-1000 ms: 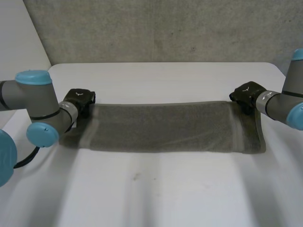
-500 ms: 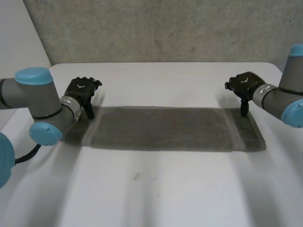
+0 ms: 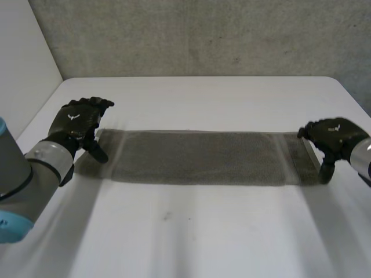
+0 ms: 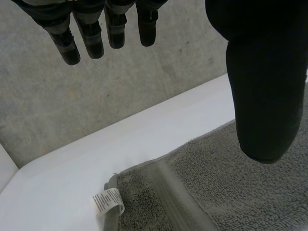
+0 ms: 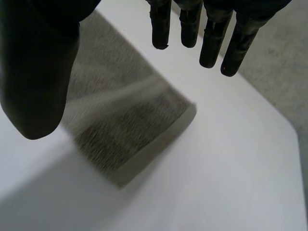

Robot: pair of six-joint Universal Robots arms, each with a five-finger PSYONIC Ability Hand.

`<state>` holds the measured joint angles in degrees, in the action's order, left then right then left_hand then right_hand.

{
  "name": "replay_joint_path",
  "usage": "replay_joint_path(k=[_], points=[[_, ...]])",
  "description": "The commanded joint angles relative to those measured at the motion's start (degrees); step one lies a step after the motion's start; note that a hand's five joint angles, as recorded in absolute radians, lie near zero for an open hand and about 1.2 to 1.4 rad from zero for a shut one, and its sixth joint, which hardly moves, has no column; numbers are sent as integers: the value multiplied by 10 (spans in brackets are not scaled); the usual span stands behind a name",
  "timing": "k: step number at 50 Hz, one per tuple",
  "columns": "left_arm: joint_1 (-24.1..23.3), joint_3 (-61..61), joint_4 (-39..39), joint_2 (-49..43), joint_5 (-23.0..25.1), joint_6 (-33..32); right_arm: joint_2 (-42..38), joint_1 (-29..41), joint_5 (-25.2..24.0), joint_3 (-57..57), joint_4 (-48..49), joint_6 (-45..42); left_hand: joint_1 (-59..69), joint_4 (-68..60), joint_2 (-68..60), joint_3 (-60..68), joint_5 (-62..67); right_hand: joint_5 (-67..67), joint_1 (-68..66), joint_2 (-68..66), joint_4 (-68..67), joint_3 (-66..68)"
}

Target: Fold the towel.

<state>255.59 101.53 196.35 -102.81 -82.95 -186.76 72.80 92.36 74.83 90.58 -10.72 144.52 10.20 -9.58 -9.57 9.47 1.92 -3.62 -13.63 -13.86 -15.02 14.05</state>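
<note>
Head view
Towel point(image 3: 203, 157): grey, lies flat as a long narrow strip across the middle of the frame, its long edges parallel to the near edge of the table point(image 3: 197, 237).
Left hand point(image 3: 78, 124): at left of frame, over the towel's left end; fingers spread and relaxed, thumb pointing down toward the cloth, nothing gripped.
Right hand point(image 3: 333, 136): at right of frame, at the towel's right end; fingers loose, one pointing down by the near right corner, nothing gripped.
Open room: bare white table in front of and behind the strip; grey wall point(image 3: 203, 35) beyond the far edge.

Left wrist view
Fingers point(image 4: 91, 31): straight, well apart from the thumb point(image 4: 262, 96); no cloth between them.
Towel end: under the thumb; woven band runs across it, far corner beyond the fingertips carries a white label point(image 4: 108, 202).
Contact: cannot tell whether the thumb tip touches the cloth.

Right wrist view
Fingers point(image 5: 211, 41): straight, wide gap to the thumb point(image 5: 38, 72), empty.
Towel end: below the open hand, its corner lying beneath the fingertips, folded edge showing layers; bare table beyond.
</note>
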Motion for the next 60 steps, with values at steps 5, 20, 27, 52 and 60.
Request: replay_joint_path(k=[5, 20, 27, 52, 60], points=[[-7, 41, 62, 0, -2, -4, -50, -27, -17, 106, 186, -2, 4, -10, -10, 11, -14, -67, -67, -65, -53, 63], [-7, 43, 62, -3, -2, -4, -134, -31, -19, 62, 232, -6, 2, -8, -8, 9, -15, -664, -664, -661, -650, 659], [-7, 46, 62, -2, -2, -4, -121, -86, -7, 37, 224, -22, 2, -8, -8, 9, -15, -664, -664, -661, -650, 660], [-6, 52, 63, 3, -3, -3, -142, 330, 90, -250, 143, -133, 0, -6, -6, 7, -17, -664, -664, -661, -650, 660], [-7, 53, 71, -2, -2, -4, -274, 460, 91, -278, 141, -144, 0, -6, -6, 7, -17, -664, -664, -661, -650, 660]])
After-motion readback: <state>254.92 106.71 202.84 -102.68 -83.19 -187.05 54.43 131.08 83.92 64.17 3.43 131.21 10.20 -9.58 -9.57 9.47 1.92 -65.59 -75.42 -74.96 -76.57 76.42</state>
